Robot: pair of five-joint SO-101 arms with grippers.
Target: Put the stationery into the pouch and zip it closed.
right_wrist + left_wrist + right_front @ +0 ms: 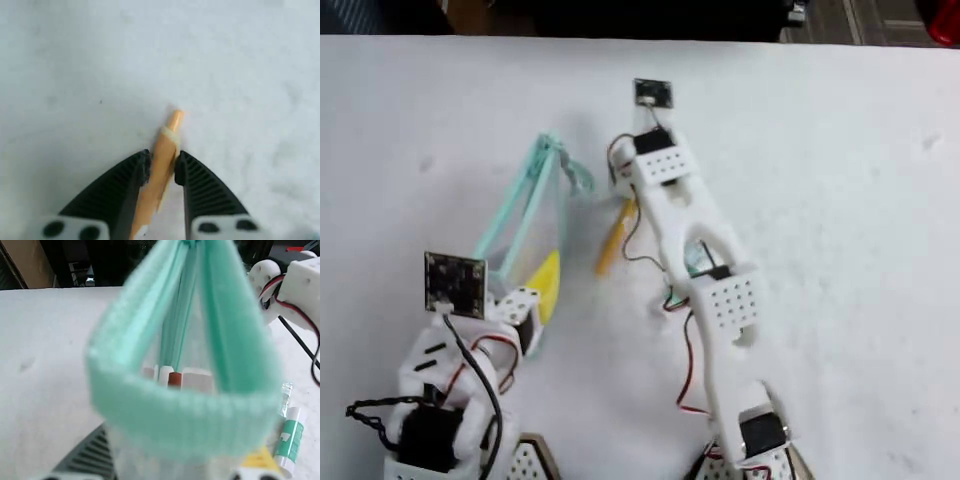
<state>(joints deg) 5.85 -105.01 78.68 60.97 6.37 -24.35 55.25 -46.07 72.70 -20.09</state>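
Observation:
A clear pouch (525, 215) with a mint-green zip edge lies left of centre, its mouth (185, 425) held wide toward my left wrist camera. My left gripper (542, 290) is shut on the pouch's near edge, and a dark ribbed finger (82, 460) shows below it. Several stationery ends (175, 377), white and red-brown, sit inside. My right gripper (162, 162) is shut on an orange pen (167, 142), which lies on the table (613, 240) just right of the pouch. A green-and-white stick (290, 437) lies on the table beside the pouch.
The white table (840, 200) has free room to the right and at the far left. The right arm (710, 280) stretches up the middle with loose wires beside it. The table's far edge runs along a dark background.

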